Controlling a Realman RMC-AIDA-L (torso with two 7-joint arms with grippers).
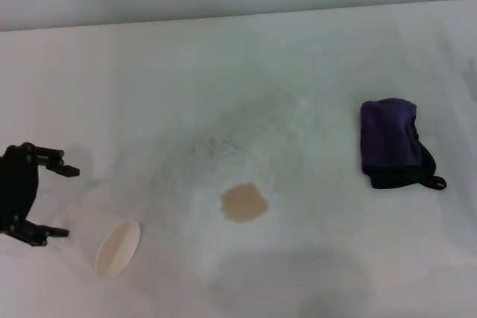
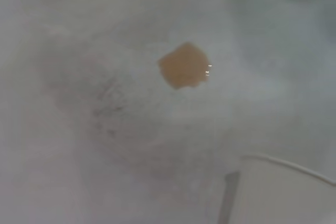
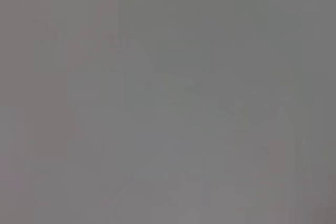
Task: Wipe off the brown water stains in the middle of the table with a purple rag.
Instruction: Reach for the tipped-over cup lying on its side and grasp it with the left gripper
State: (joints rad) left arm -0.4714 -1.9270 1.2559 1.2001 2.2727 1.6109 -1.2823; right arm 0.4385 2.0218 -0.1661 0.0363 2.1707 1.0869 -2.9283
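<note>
Brown water stains [image 1: 244,203] are still sitting mid-table [image 1: 313,50], unwiped; purple rag [image 1: 393,143] is lying untouched, well right. I'm seeing my left gripper [image 1: 52,202] spread open, empty, beside a tipped paper cup [image 1: 118,247].

The left gripper [image 1: 61,202] is held with its fingers spread at the left side of the table [image 1: 313,57]. A tipped cup [image 1: 117,247] lies just to its right. The brown water stains [image 1: 244,203] are found further right, and the purple rag [image 1: 395,143] well beyond them, far right.
</note>
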